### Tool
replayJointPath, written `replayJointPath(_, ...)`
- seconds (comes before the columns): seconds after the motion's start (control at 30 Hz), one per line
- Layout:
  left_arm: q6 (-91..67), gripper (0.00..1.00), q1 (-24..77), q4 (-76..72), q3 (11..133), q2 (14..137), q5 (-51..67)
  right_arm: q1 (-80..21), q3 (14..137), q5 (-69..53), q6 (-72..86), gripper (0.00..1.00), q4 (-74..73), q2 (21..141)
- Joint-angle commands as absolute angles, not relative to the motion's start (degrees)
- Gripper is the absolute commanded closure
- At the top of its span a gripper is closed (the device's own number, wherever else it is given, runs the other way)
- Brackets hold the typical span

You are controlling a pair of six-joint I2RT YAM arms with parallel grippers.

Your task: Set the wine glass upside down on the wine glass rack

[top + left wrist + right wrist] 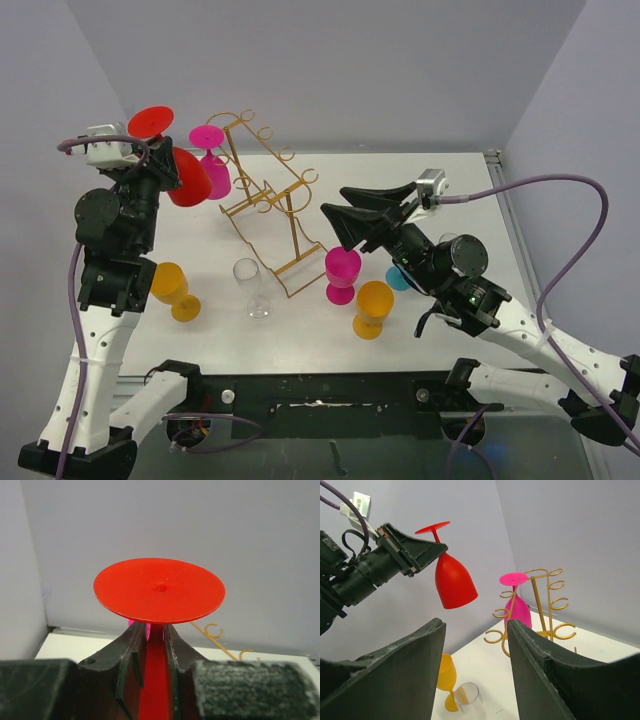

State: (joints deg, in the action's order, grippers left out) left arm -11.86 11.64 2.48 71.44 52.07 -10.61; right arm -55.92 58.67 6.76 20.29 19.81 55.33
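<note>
Gripping red wine glass (451,582) by stem with left end effector (155,632), bowl down, in air left of gold wine glass rack (272,205). Holding right end effector (476,630) half open, empty, right of rack. Also seeing pink glass (212,165) inverted at rack's left end.

No legible text, no labels or brands, no numbers or signs (in any view)
</note>
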Motion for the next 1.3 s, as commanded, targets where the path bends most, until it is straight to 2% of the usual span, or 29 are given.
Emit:
replayJointPath(0.0, -8.62, 1.00, 9.21, 1.36, 67.46, 51.12, -13.55, -55.77, 57.17, 11.25, 18.82, 0.47, 20.67, 51.47)
replayJointPath(0.17, -10.97, 1.00, 3.64, -4.12, 59.24, 49.69, -6.80, -55.64, 54.57, 12.76, 18.63, 0.47, 20.57, 48.68)
replayJointPath(0.27, -10.96, 1.00, 1.33, -11.74, 53.17, 48.47, -2.16, -55.64, 53.42, 13.20, 18.56, 0.47, 20.54, 47.20)
replayJointPath(0.4, -8.12, 1.00, -0.06, -21.37, 46.70, 48.13, 9.84, -55.52, 52.08, 13.34, 18.54, 0.47, 20.70, 45.67)
replayJointPath(0.53, -7.02, 1.00, -0.90, -30.31, 41.87, 48.75, 14.70, -55.48, 51.04, 13.36, 18.37, 0.47, 21.00, 44.43)
replayJointPath(0.83, -7.51, 1.00, -4.29, -39.48, 41.45, 56.23, 26.25, -55.29, 49.45, 13.25, 18.20, 0.47, 21.90, 41.91)
replayJointPath(1.27, -6.81, 1.00, -4.57, -39.50, 44.00, 63.51, 30.13, -55.14, 48.81, 12.67, 18.77, 0.47, 22.96, 41.99)
